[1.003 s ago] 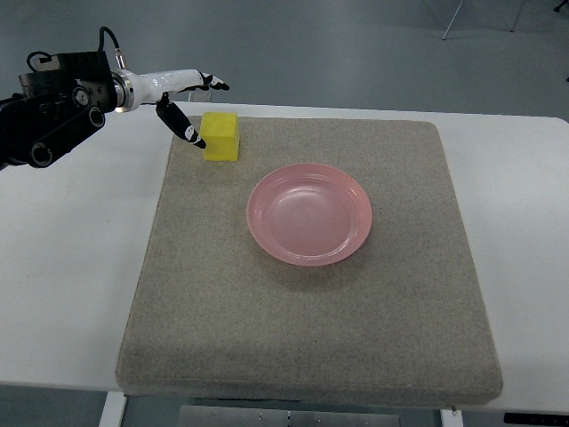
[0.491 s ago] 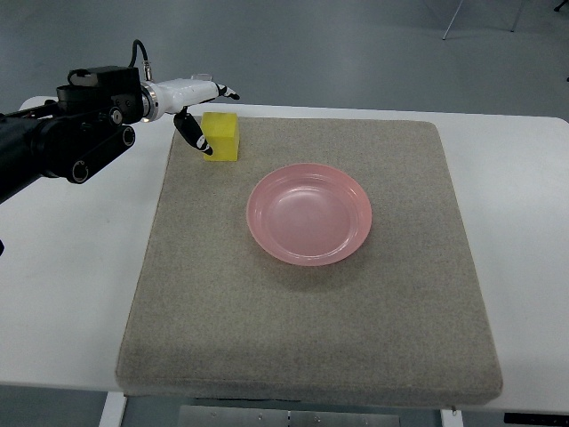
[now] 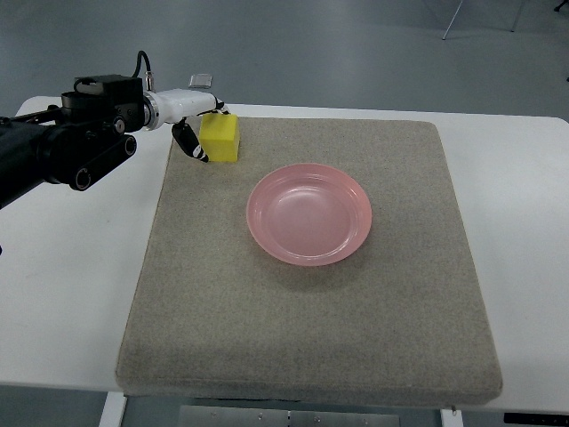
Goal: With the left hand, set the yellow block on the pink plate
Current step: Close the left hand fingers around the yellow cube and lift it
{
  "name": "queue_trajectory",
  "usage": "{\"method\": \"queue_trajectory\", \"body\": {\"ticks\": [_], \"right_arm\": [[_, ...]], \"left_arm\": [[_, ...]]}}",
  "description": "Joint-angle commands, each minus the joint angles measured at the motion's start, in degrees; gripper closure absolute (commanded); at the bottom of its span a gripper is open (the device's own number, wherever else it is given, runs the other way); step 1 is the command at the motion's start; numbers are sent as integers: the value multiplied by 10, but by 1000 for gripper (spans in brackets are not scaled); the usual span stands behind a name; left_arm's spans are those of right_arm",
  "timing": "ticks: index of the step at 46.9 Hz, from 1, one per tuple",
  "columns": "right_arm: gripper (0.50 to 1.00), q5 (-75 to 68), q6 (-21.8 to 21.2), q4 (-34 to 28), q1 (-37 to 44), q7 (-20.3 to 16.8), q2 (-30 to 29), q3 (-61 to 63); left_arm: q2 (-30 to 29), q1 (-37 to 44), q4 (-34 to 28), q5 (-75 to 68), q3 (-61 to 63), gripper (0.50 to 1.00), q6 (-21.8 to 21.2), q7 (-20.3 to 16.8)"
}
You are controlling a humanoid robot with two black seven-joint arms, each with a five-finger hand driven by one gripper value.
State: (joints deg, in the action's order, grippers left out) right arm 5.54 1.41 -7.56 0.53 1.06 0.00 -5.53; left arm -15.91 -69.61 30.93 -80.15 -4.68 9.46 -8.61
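The yellow block [image 3: 222,142] sits on the grey mat [image 3: 302,320] near its far left corner. My left hand [image 3: 207,133] comes in from the left edge on a black arm and is closed around the block. The thumb [image 3: 189,142] presses the block's left side and the other fingers [image 3: 213,108] curl over its back edge. The block rests on the mat. The pink plate [image 3: 308,213] lies empty in the middle of the mat, to the right of and nearer than the block. The right hand is out of view.
The mat lies on a white table [image 3: 71,294] with bare white margins left and right. Grey floor and a chair leg [image 3: 453,18] show beyond the far edge.
The left hand has come down beside the block. Its fingers, spread before, have curled around the block's left and back sides. The block has barely shifted.
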Motion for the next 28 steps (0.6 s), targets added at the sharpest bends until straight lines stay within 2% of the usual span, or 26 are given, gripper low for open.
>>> {"method": "queue_trajectory", "body": {"ticks": [1, 5, 9, 15, 20, 28], "right_arm": [[576, 0, 0, 0, 0, 0, 0, 0], [576, 0, 0, 0, 0, 0, 0, 0], [576, 0, 0, 0, 0, 0, 0, 0], [576, 0, 0, 0, 0, 0, 0, 0], [576, 0, 0, 0, 0, 0, 0, 0], [576, 0, 0, 0, 0, 0, 0, 0]], "left_arm": [[0, -1, 0, 0, 0, 913, -2, 1], [-2, -4, 1, 1, 0, 945, -15, 1], [-8, -9, 5, 3, -2, 945, -32, 1], [-32, -32, 26, 10, -7, 952, -33, 0], [-59, -45, 83, 14, -8, 975, -27, 0], [-103, -45, 211, 17, -10, 975, -21, -1]]}}
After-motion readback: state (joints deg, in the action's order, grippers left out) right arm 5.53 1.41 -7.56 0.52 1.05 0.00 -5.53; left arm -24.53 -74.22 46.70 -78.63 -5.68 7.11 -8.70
